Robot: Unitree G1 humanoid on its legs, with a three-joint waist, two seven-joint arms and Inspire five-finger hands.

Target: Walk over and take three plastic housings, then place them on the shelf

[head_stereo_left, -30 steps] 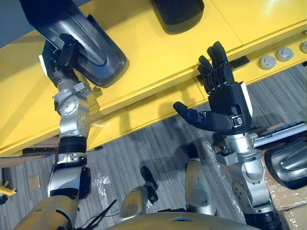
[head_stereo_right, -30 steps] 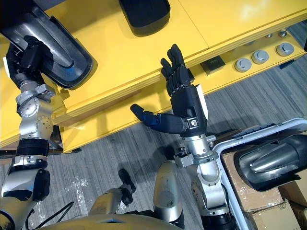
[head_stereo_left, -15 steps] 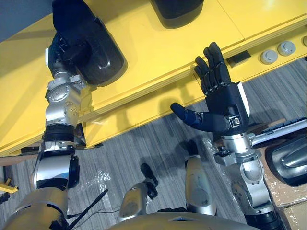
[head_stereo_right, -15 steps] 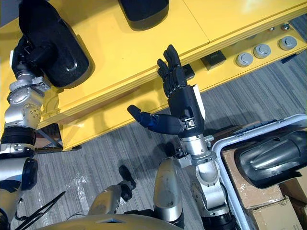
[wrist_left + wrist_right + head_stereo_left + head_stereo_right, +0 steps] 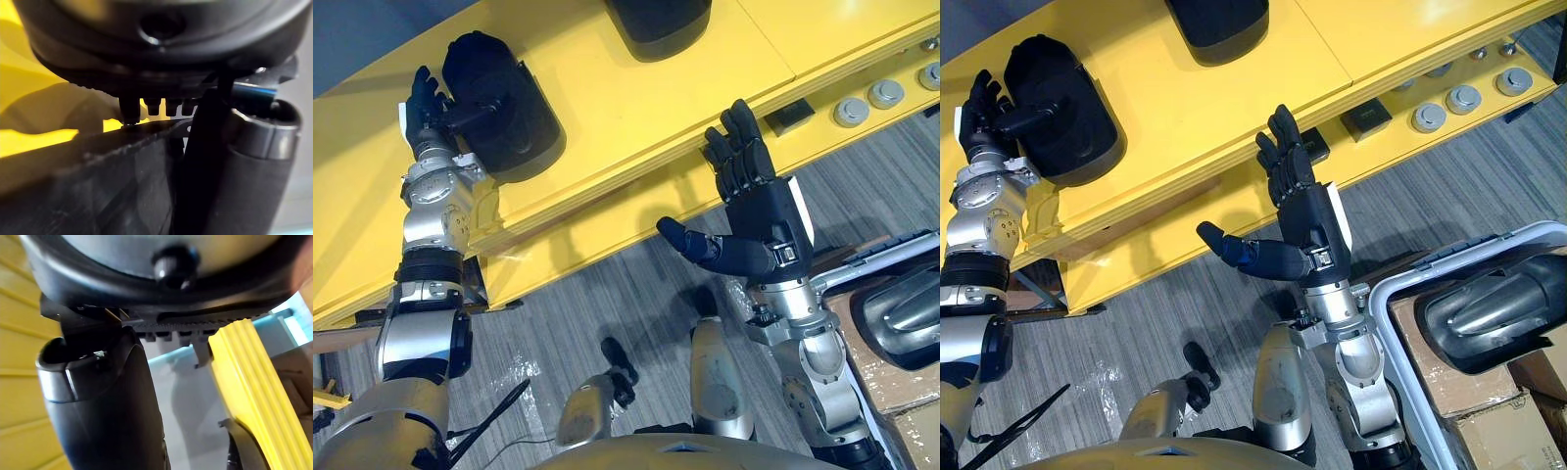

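L hand [image 5: 421, 103] is released: fingers straight up, thumb stretched across the middle of a black housing [image 5: 504, 113], prob. just touching it, not clamped. That housing lies flat on the yellow shelf [image 5: 607, 108], long axis running away from the robot and a bit to the L. A second housing [image 5: 656, 20] sits further back on the same shelf, well apart from the first.

R hand [image 5: 759, 211] is empty, palm open, fingers up and thumb out to the side, held in front of the shelf edge.

So two look placed. The third housing [image 5: 1489, 313] lies in the crate [image 5: 1398, 352] at the robot's lower R, on top of cardboard boxes [image 5: 1489, 431], long axis roughly across the view. It is below and to the R of the R hand, which is much the nearer. The L arm would have to cross the body, so the pick prob. falls to the R side after a turn.

Vs 1 s ago: the L hand was then wrapped on the housing, which hung tilted over the shelf. At 0.5 s ago it was still raised at its far end, with the hand over it. Now the fingers are off. R hand is about unchanged.
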